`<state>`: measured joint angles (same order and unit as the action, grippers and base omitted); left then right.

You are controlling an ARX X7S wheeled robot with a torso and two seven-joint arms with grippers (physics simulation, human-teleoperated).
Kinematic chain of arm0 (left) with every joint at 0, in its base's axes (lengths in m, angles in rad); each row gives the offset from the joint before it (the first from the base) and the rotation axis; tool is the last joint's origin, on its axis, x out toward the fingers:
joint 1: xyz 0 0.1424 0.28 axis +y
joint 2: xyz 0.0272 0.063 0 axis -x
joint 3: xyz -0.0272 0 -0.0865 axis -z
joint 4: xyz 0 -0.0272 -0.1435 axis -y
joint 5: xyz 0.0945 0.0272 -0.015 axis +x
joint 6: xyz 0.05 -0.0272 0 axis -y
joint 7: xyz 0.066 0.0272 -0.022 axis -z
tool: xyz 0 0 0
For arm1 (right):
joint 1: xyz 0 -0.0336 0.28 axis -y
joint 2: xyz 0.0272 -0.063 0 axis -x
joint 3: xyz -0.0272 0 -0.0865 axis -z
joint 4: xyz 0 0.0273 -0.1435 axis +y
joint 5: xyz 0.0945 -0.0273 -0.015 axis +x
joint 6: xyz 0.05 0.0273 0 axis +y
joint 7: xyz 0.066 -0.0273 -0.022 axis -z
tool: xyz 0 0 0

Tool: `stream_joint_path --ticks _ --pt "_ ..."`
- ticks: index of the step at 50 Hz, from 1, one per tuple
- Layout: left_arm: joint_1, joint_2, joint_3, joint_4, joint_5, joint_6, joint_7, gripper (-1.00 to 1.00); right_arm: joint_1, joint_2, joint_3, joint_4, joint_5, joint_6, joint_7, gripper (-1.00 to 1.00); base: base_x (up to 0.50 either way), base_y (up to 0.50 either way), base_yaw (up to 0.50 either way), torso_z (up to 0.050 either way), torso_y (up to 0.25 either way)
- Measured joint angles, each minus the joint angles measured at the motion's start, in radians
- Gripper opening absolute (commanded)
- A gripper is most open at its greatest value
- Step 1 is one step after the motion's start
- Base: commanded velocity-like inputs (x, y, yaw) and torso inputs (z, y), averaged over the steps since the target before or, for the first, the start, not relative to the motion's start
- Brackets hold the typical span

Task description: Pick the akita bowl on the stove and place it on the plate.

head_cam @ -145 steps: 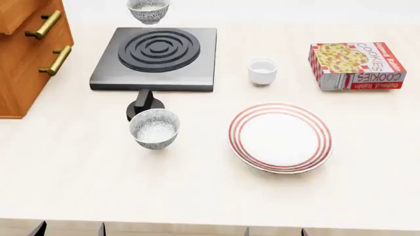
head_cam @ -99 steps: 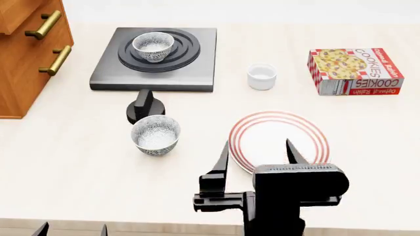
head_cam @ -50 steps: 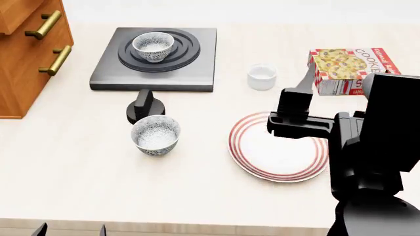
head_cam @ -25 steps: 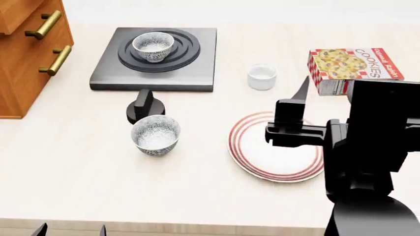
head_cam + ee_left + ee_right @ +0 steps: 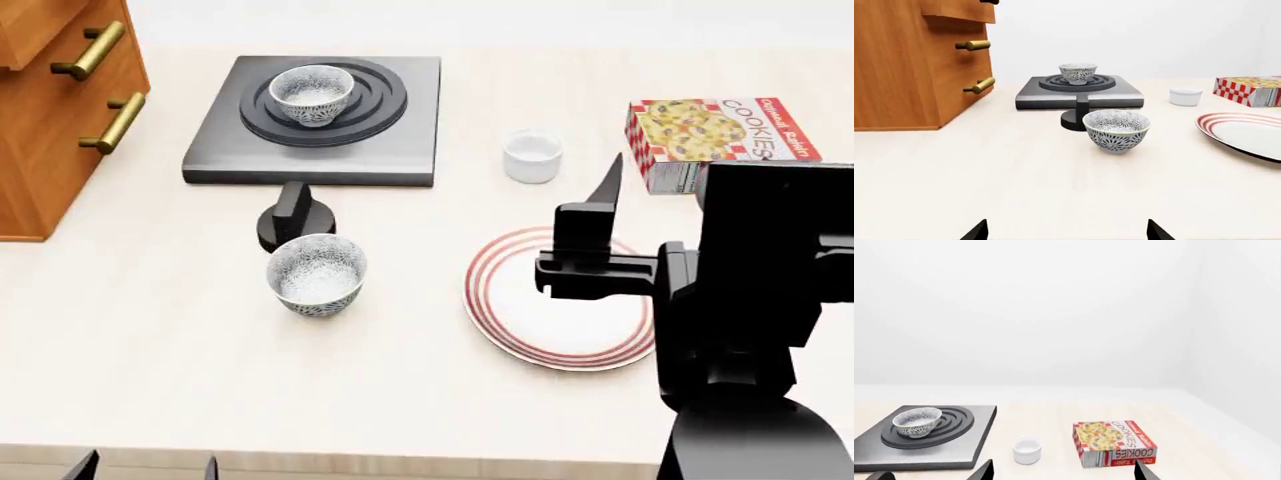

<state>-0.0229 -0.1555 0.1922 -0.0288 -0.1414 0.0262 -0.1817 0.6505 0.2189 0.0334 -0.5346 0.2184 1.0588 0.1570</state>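
Since half a second ago my right pincer [image 5: 641, 215] barely shifted, jaws spread and empty above the plate [image 5: 501, 300]. Nothing done: the akita bowl [image 5: 311, 94] sits on the stove [image 5: 214, 150], far left.

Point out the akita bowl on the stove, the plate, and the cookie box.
akita bowl [image 5: 312, 94]: head view, its pale inside.
plate [image 5: 534, 310]: head view, bare white centre.
cookie box [image 5: 1114, 442]: right wrist view, printed top face.

Plate [image 5: 561, 310] rim partly behind right arm [image 5: 747, 300].
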Motion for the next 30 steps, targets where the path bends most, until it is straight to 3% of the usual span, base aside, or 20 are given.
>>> stream_joint_path --ticks 7,17,30 --pt "-0.032 -0.014 0.007 0.108 -0.008 -0.097 -0.011 1.00 0.000 0.004 -0.005 -0.001 0.000 -0.003 0.004 1.00 0.00 0.00 0.00 0.000 0.000" --pt "-0.208 -0.018 0.001 0.266 -0.046 -0.375 -0.045 1.00 -0.001 0.007 -0.008 -0.001 0.001 -0.008 0.009 1.00 0.00 0.00 0.00 0.000 0.000" --pt "-0.481 0.021 -0.005 0.190 -0.085 -0.648 -0.085 1.00 -0.001 0.010 -0.009 0.003 0.004 -0.015 0.015 1.00 0.00 0.00 0.00 0.000 0.000"
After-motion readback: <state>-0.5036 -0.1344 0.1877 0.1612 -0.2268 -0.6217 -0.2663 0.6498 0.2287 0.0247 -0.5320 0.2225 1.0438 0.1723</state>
